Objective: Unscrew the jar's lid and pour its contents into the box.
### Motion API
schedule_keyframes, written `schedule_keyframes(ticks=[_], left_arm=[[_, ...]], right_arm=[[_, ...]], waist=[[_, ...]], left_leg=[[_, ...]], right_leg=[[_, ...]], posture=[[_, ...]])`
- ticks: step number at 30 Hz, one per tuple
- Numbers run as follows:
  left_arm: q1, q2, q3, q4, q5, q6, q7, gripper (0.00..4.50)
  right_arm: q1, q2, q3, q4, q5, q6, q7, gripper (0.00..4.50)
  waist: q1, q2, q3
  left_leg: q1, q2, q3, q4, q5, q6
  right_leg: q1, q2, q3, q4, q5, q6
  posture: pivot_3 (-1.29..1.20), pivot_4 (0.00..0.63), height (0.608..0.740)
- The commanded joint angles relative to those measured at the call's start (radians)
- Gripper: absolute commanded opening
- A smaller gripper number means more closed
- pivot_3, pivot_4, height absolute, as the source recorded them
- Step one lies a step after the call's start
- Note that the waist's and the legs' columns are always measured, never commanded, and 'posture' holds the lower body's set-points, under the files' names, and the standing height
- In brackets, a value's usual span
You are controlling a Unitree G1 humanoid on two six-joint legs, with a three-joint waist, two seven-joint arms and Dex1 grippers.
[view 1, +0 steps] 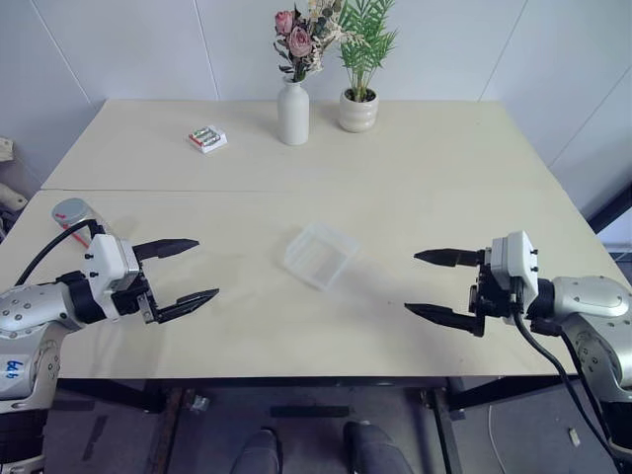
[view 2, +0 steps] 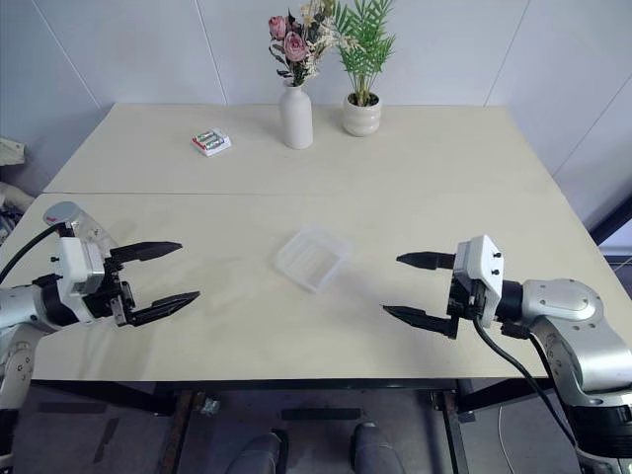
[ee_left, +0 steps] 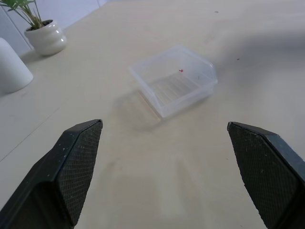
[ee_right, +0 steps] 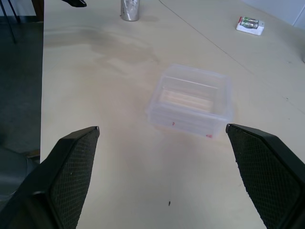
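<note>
left gripper [view 1: 188,269]: fingers spread, empty | right gripper [view 1: 434,287]: fingers spread, empty | box [view 1: 320,255]: mid-table between them, apparently empty | jar [view 2: 65,216]: table's left edge, behind left gripper, lid seemingly on

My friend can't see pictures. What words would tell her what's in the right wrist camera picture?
A small clear plastic box sits empty on a pale table, seen between the two black fingers of the open right gripper. Farther off stand a silvery jar and a small white pack with red and green items.
</note>
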Motion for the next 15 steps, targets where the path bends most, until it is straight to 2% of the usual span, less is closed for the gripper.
schedule_keyframes(ticks=[1, 8, 12, 15], left_arm=[[-0.006, 0.005, 0.003, -0.009, 0.005, 0.002, 0.004, 4.5], [0.161, -0.043, 0.094, -0.111, 0.022, 0.028, 0.131, 4.5], [0.392, -0.19, 0.236, -0.189, 0.058, -0.027, 0.274, 4.5], [0.459, -0.266, 0.334, -0.18, 0.053, -0.054, 0.362, 4.5]], right_arm=[[0.001, -0.002, -0.021, -0.01, -0.002, -0.026, -0.004, 4.49], [-0.06, 0.063, 0.055, 0.033, -0.021, -0.054, -0.004, 4.49], [-0.194, 0.159, 0.148, 0.044, -0.001, -0.036, 0.007, 4.49], [-0.279, 0.234, 0.195, 0.051, 0.002, -0.025, -0.002, 4.49]], waist=[[0.0, 0.0, 0.0], [-0.009, 0.0, 0.0], [-0.026, 0.0, 0.0], [-0.026, -0.001, 0.0]], left_leg=[[0.0, 0.0, 0.0, 0.0, 0.0, 0.0], [0.0, 0.0, 0.001, 0.0, 0.0, 0.0], [0.001, 0.001, 0.001, 0.0, 0.0, 0.0], [0.002, 0.002, 0.003, 0.0, 0.0, 0.0]], right_leg=[[0.0, 0.0, 0.0, 0.0, 0.0, 0.0], [0.0, 0.0, 0.001, 0.0, 0.0, 0.0], [0.0, 0.0, 0.002, 0.0, 0.0, 0.0], [0.0, 0.0, 0.003, 0.002, 0.001, 0.0]], posture=[[0.0, 0.15, 0.74], [0.0, 0.15, 0.74], [0.0, 0.15, 0.74], [0.0, 0.15, 0.74]])
